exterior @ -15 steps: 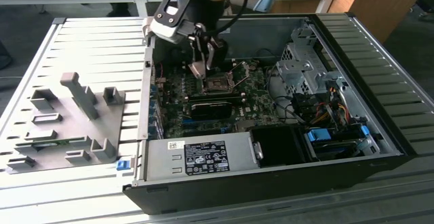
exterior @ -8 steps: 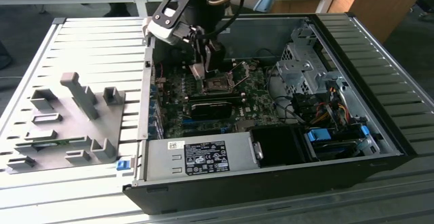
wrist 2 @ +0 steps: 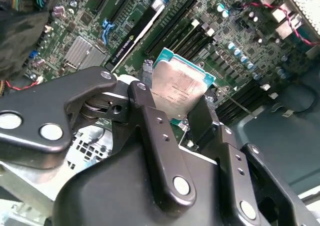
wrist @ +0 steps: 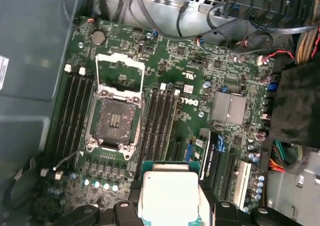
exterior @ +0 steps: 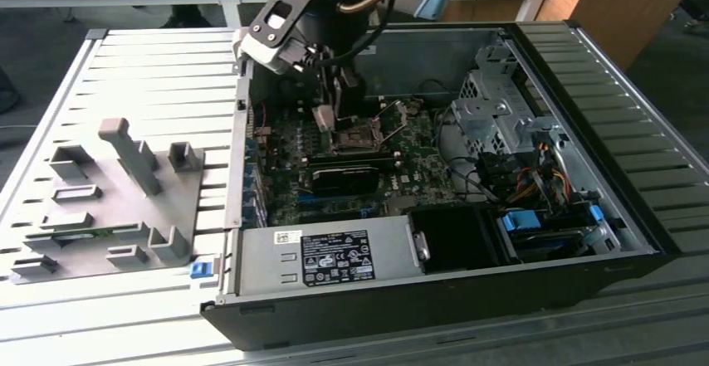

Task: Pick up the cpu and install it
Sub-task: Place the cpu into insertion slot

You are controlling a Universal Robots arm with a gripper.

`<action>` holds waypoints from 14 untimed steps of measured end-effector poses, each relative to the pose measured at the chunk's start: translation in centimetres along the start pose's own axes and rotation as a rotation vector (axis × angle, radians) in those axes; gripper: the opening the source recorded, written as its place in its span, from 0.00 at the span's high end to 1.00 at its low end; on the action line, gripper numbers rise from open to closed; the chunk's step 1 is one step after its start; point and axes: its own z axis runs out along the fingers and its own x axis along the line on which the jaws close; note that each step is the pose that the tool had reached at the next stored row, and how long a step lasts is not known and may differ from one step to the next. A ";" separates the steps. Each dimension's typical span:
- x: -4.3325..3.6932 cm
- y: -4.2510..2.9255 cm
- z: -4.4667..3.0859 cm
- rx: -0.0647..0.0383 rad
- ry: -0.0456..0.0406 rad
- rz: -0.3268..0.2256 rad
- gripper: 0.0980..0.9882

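Carrying of the cpu to its seat is judged to be the step in hand. The chip is clamped between the two fingers of the gripper, which are closed on two opposite edges of it. It is held in the air above the motherboard, near the socket but apart from it, and nothing is seated in the socket. The load plate of the socket is swung up and open, so the contact field is exposed. In the first wrist view the chip is seen on the side of the socket that is away from this raised plate.

The silvery metal top is turned toward both wrist cameras, so the underside is taken to face the board. As the chip is square, no real long axis can be given. Its edges seem to run roughly parallel to the edges of the socket, though whether it is held fully level cannot be told.

For the seating, it is judged that the chip must be centred over the socket, kept flat, and matched to it corner for corner. A tilted or shifted descent could damage the contacts.

Around the socket the memory slots are found, and all is enclosed by the open computer case lying on the desk.
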 end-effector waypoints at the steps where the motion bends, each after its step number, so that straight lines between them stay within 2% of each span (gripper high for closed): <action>1: 0.01 0.07 0.05 0.000 -0.0004 0.008 0.52; 5: 0.21 0.64 0.36 0.000 0.0009 0.011 0.52; 14: 0.91 2.62 1.42 0.000 0.0009 0.011 0.52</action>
